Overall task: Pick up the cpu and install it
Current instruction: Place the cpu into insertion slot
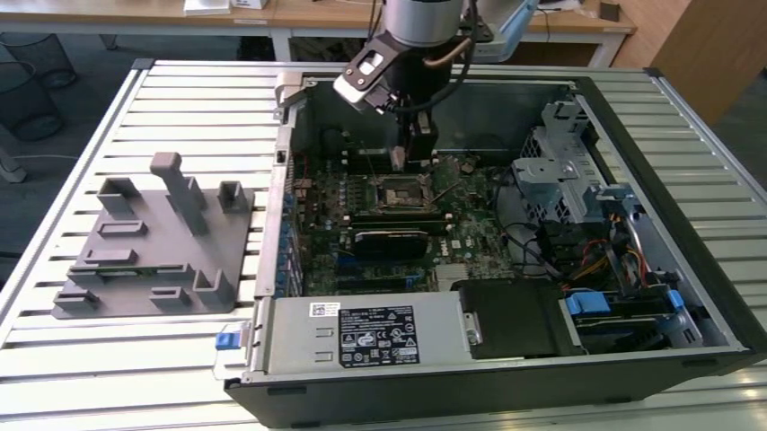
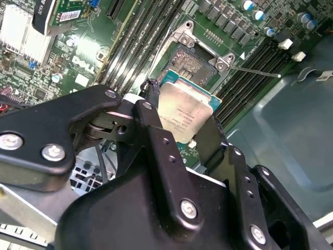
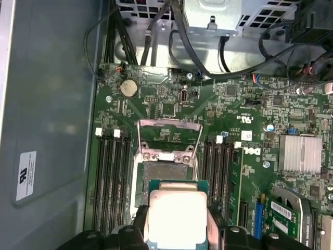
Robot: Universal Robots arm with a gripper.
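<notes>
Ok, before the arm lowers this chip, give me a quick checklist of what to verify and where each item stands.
1. Grip: ok. The gripper is shut on the cpu, with its fingers on two opposite edges.
2. Socket open: ok. The load plate is swung back off the socket.
3. Socket empty: ok. No chip sits in it.
4. Lever clear: ok. The lever sticks out to the side of the socket.
5. Cpu squared over the socket: cannot tell. The cpu covers part of it in both wrist views.
6. Cpu turned the right way for the socket: cannot tell.
</notes>
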